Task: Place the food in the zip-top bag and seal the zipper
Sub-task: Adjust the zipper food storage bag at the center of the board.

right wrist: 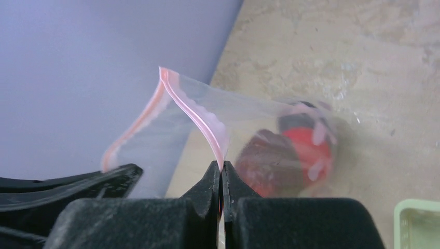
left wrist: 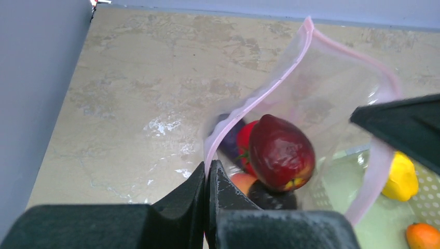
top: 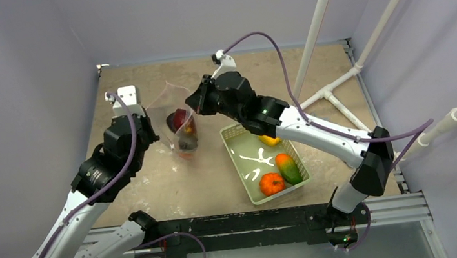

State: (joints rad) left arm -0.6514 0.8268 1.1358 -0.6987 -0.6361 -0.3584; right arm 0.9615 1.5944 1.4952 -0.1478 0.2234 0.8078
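Top external view: a tan table [top: 155,189] is enclosed by lavender walls [top: 12,76]. The left arm [top: 84,197] and right arm [top: 317,132] are bent inward, with the left gripper [left wrist: 209,174] and right gripper [right wrist: 222,174] each pinched shut on the zipper [left wrist: 254,101] of the zip-top bag [left wrist: 337,93], which is held open between them. Food [left wrist: 282,153] is seen inside it and in the green basket [top: 244,150].

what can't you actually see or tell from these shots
- Top view: yellow pepper partly under the right arm; zip-top bag mouth too faint to trace.
- Left wrist: other food mostly hidden by the dark red fruit and left gripper.
- Right wrist: bagged food blurred by plastic; basket cut off at the corner.
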